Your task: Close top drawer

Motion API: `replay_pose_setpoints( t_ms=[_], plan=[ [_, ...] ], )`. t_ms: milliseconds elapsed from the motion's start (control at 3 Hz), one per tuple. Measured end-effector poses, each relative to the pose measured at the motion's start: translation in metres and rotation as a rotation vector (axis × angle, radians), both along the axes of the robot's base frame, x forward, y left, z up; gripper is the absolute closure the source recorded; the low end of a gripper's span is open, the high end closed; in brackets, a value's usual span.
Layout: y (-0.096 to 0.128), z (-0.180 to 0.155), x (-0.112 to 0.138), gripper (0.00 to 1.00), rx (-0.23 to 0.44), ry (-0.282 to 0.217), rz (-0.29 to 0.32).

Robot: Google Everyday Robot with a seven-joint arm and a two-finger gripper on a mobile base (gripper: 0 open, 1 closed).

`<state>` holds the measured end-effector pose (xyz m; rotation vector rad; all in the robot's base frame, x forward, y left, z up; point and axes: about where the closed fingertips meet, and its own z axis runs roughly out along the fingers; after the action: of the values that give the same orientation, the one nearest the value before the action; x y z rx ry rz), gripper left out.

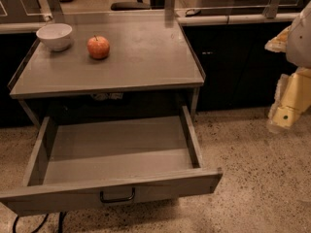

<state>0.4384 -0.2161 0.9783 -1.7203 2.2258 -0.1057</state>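
Observation:
The top drawer (pixel 112 191) is a wide, shallow grey metal drawer. It stands pulled far out from under the grey cabinet top (pixel 146 67). Its flat front panel carries a small black loop handle (pixel 117 196) at centre. The inside of the drawer (pixel 121 149) holds nothing. My gripper (pixel 286 108) hangs at the right edge of the view, pale yellow and white. It is above the floor, well to the right of the drawer and apart from it. The lower drawers are hidden beneath the open one.
A white bowl (pixel 55 35) and a red apple (pixel 98 47) sit on the cabinet top at the back left. Dark cabinets (pixel 243 67) run along the back right. Black cables (pixel 29 222) lie under the drawer's left corner. Speckled floor (pixel 262 178) spreads to the right.

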Motion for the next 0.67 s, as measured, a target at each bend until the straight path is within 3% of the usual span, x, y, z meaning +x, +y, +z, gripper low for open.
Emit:
replay_pose_setpoints(
  t_ms=[667],
  plan=[
    [0.000, -0.014, -0.005, 0.00, 0.034, -0.010, 0.009]
  ],
)
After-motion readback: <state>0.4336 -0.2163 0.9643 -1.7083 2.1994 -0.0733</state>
